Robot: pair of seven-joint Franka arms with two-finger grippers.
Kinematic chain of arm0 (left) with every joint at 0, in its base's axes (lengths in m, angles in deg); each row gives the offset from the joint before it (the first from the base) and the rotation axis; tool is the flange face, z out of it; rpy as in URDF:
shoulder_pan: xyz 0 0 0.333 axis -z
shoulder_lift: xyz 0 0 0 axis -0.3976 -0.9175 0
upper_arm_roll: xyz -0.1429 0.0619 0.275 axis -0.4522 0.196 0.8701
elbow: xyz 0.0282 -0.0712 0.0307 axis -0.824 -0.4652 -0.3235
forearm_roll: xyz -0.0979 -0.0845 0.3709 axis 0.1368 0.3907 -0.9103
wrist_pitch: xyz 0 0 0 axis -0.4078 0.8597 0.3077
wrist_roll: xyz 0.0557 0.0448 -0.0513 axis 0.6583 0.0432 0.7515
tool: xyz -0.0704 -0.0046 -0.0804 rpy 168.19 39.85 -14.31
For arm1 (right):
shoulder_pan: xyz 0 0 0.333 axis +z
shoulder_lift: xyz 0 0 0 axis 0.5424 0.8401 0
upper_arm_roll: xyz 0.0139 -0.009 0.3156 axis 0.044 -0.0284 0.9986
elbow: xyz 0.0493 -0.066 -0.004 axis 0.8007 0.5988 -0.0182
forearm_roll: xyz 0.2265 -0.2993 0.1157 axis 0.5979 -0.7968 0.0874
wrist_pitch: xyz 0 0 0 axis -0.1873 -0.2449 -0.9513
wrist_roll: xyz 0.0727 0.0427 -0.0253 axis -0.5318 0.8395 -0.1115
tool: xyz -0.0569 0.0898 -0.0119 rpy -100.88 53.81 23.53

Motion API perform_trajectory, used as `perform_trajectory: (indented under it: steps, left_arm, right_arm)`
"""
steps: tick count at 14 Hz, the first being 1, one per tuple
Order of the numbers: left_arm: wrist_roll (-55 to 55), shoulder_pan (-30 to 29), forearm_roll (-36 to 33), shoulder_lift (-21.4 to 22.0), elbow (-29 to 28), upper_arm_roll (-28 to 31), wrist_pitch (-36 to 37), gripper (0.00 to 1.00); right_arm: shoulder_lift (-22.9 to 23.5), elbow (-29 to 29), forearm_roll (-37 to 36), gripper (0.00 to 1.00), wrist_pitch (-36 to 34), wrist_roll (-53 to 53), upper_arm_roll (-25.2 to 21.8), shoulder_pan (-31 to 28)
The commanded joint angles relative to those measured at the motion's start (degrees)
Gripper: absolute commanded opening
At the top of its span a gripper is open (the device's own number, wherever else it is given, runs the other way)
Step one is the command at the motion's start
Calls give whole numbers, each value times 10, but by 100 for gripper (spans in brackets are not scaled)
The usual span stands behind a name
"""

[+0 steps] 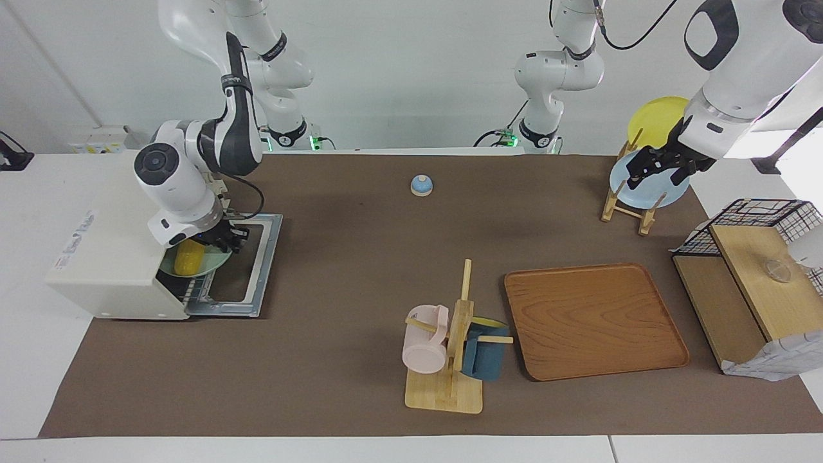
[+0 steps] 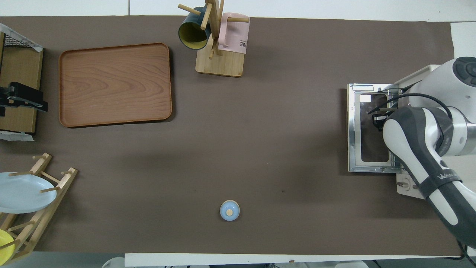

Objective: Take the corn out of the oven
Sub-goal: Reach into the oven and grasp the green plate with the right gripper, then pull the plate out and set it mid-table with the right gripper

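Right hand (image 1: 222,241) closing at the corn (image 1: 188,260) on the oven's (image 1: 116,257) green plate (image 1: 215,262).

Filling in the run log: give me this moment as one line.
oven: door down | corn: on green plate in oven mouth | right gripper: closing at plate rim | left gripper: open, waiting over wooden shelf

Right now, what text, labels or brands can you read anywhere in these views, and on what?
"ME" on the pink mug, the end of a longer word; the rest is hidden.
"WAN..." on the right arm's dark band, partly readable.
Red lettering on the label on the oven top: too blurred to read.
Sticker on the open oven door: too small to read.
Nothing else carries text.
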Motion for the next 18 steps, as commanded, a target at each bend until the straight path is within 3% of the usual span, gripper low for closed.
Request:
perform_trajectory:
  steps: [1,5,8,12,16,18]
  left_arm:
    - [0,0,2,0,5,-1,9,100]
    - [0,0,2,0,5,-1,9,100]
    - [0,0,2,0,5,-1,9,100]
    - [1,0,2,1,2,-1,18,100]
    - [1,-9,2,5,-1,1,18,100]
    - [3,-12,2,5,-2,1,17,100]
  right_arm:
    - [14,-67,-20,0,-73,-2,3,37]
    - [63,-201,-10,0,-154,145,6,172]
    - [193,-374,31,0,-226,331,6,296]
    - [326,-554,70,0,-217,500,22,392]
    - [381,-554,94,3,-92,589,23,442]
    - [392,-554,117,21,-69,626,23,451]
